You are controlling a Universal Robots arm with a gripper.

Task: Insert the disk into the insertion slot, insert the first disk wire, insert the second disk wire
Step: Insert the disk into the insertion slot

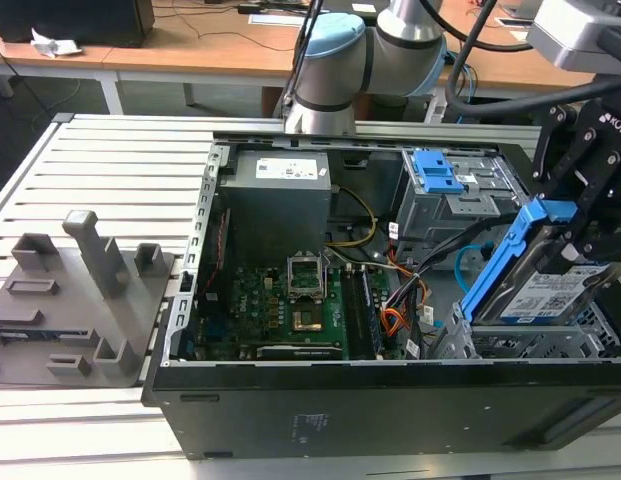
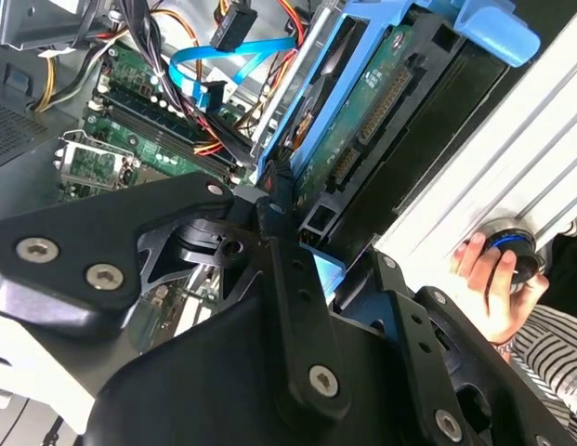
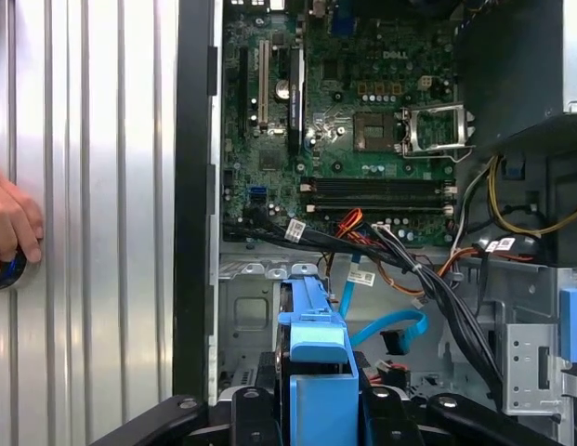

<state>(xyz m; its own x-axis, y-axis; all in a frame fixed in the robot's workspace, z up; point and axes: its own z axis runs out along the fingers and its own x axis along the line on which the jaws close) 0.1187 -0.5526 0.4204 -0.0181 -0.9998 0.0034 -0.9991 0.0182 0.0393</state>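
Disk (image 1: 555,295): clamped by its blue carrier in your gripper (image 1: 575,215), fingers part open, tilted over the insertion slot (image 1: 530,345), not seated. Step one in hand; seating likely needs levelling first. Beyond: second disk wire (image 1: 468,255), first disk wire (image 1: 393,320), both clear of it.

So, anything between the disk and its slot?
Nothing visible blocks it: the silver-grey disk in its blue plastic carrier hangs tilted right over the silvery perforated drive cage. The light-blue flat cable loops close beside the carrier.
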